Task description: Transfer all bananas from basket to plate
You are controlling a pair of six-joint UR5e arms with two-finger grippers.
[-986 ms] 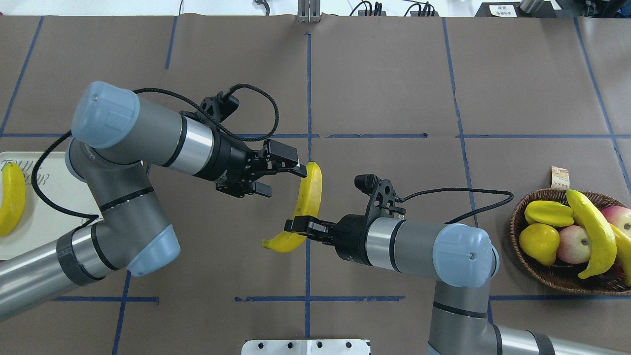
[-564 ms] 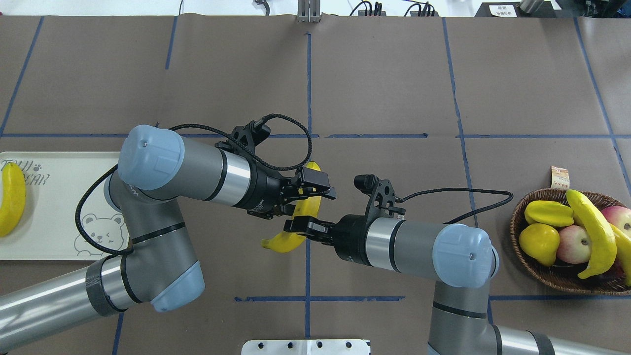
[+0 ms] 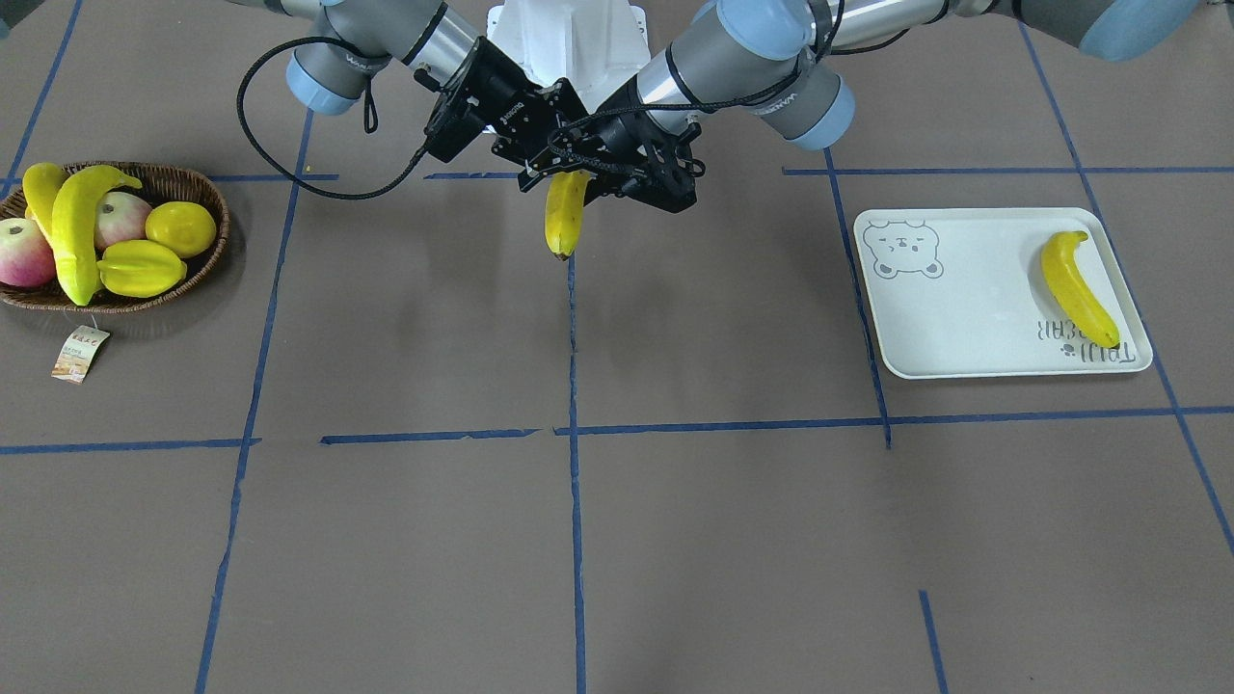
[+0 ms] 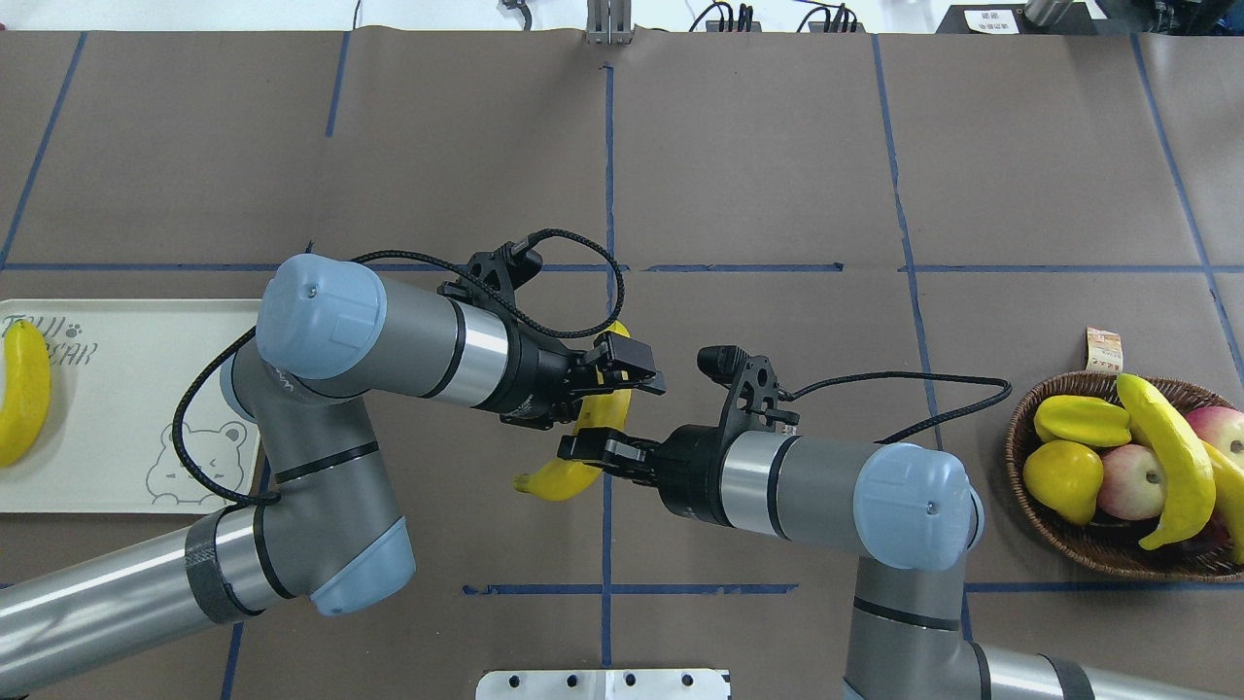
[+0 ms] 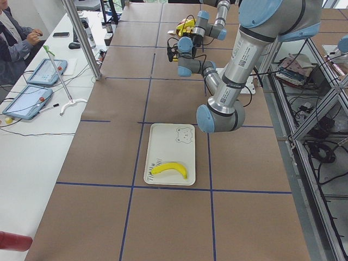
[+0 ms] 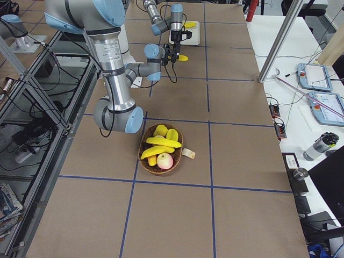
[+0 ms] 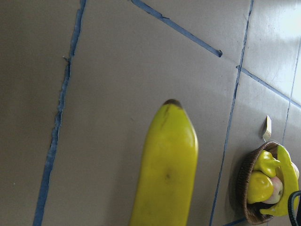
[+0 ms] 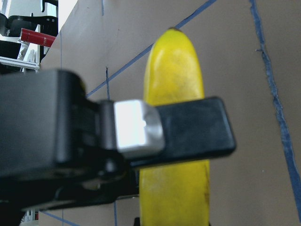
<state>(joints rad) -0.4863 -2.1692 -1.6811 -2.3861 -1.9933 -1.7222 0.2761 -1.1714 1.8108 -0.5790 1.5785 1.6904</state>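
One yellow banana [image 4: 554,478] hangs above the table's middle, and my right gripper [image 4: 583,449] is shut on its lower half. My left gripper [image 4: 612,389] stands open with a finger on either side of the banana's upper half; the banana [image 7: 167,169] shows in the lower middle of the left wrist view. A second banana [image 4: 21,389] lies on the pale plate [image 4: 117,408] at the far left. Two more bananas [image 4: 1171,462] rest in the wicker basket [image 4: 1030,506] at the far right.
The basket also holds a starfruit [image 4: 1079,420], a lemon [image 4: 1064,476] and apples [image 4: 1132,481], with its paper tag [image 4: 1103,350] lying behind it. Brown paper with blue tape lines covers the table. A person sits at a side desk in the exterior left view.
My left arm swung in from the plate side and its open fingers came around the banana's upper half. The right gripper and the banana stayed where they were.
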